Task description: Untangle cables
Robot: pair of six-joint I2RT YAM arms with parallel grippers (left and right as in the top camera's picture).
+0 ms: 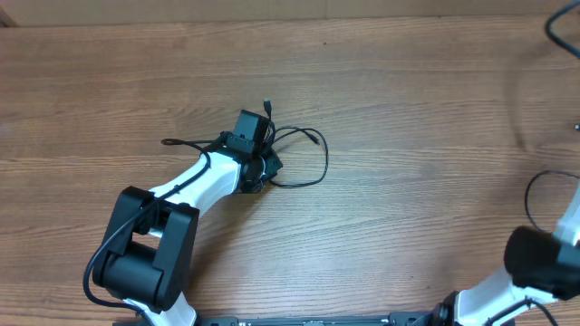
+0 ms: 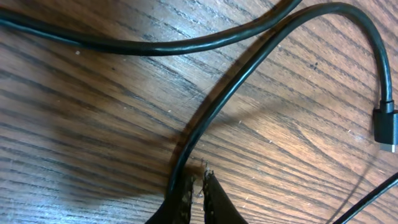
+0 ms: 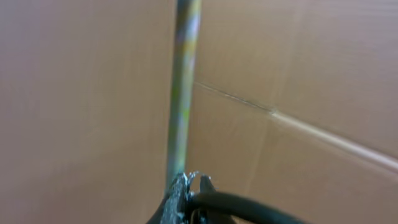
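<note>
- Left gripper point(image 2: 199, 186), in your left wrist view, sits low over the counter point(image 2: 93, 124) with its fingers pressed almost together and only a sliver of a gap between them. One of the cables point(image 2: 143, 48) curves down to the outer edge of the left finger. I cannot tell whether it is caught there or only lies alongside. A second cord arcs across the top, and a plug point(image 2: 385, 127) rests flat at the right.
- From overhead, you see the left arm point(image 1: 204, 177) reaching into the middle of the counter, right over the bundle. The cords are bunched under the wrist, their loops crossing one another, and loose ends poke out left, up and right. One cord lies on its own at the right edge, apart from the rest, so I judge the untangling begun. The other strands have yet to be pulled free and laid out separately.
- Your right wrist view faces a brown cardboard wall and a blurred upright pole, well away from the bundle. The right gripper point(image 3: 189, 183) looks closed on a thick black lead.
</note>
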